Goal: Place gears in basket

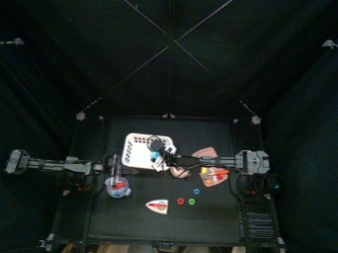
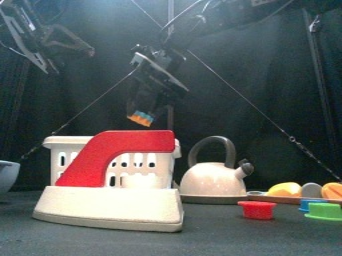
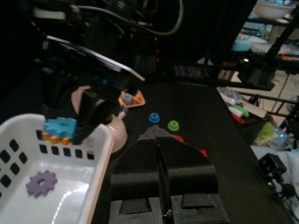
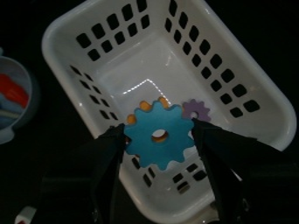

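The right gripper [image 4: 160, 144] hung above the open white basket [image 4: 239, 83], its two jaws clenched on the edges of a blue gear [image 4: 159, 138] held flat over the basket's floor. On that floor lay a purple gear [image 4: 194, 109] and, partly hidden beneath the blue one, what appeared to be an orange gear [image 4: 142, 108]. From the front, the right gripper [image 2: 143, 112] hovered over the basket [image 2: 158, 150], which stood behind a red-and-white wedge [image 2: 114, 190] and beside a white kettle [image 2: 214, 173]. The left gripper [image 3: 163, 175] rested near the basket's side with its jaws pressed together, gripping nothing. Beyond it on the table [image 3: 222, 122], well apart from the basket, lay a small blue ring [image 3: 153, 116] and a green ring [image 3: 172, 126]. From above, the basket [image 1: 137, 148] sat near the table's middle, with loose rings [image 1: 187, 198] toward the front edge.
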Action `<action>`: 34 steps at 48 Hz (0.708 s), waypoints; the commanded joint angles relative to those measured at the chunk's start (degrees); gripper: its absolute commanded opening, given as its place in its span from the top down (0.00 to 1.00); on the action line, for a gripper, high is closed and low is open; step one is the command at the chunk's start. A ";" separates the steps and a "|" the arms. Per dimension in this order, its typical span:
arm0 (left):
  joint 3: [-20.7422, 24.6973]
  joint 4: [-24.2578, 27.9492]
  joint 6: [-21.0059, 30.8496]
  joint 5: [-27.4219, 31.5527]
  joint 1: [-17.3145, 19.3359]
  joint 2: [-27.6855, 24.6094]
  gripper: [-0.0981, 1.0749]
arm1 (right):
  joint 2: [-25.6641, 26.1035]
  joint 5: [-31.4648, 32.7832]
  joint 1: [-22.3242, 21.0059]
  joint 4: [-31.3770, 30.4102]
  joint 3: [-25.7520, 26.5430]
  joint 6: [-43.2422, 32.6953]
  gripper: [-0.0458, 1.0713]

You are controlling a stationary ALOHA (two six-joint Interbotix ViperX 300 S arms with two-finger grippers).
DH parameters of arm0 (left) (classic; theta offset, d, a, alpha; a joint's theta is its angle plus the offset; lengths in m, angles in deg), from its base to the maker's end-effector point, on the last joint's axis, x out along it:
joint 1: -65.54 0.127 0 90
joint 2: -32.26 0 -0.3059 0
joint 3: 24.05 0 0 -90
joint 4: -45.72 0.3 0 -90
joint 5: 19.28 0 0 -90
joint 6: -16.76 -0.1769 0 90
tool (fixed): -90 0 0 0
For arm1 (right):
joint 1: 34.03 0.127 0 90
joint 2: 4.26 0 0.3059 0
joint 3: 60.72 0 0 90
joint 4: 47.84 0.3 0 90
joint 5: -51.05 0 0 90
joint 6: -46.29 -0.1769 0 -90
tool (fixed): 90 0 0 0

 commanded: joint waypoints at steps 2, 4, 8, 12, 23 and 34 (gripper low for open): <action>0.26 0.00 -0.09 1.05 -1.23 0.79 0.94 | -1.58 0.62 -1.67 4.48 5.98 3.87 0.36; 0.09 0.00 -0.18 1.23 -1.58 1.14 0.94 | -2.72 1.05 -2.20 6.06 7.29 5.54 0.36; -0.09 0.09 -0.35 1.23 -2.72 1.49 0.94 | -5.45 1.76 -3.25 8.35 9.84 8.35 0.36; 0.00 0.53 -0.35 1.23 -3.25 1.58 0.94 | -7.56 2.46 -3.96 9.32 11.69 10.37 0.36; -0.09 0.53 -0.35 0.97 -3.16 1.49 0.94 | -12.57 4.66 -4.83 10.02 16.17 12.13 0.36; -0.09 0.53 -0.26 0.97 -2.99 1.49 0.94 | -15.38 5.36 -4.92 10.02 18.11 12.04 0.35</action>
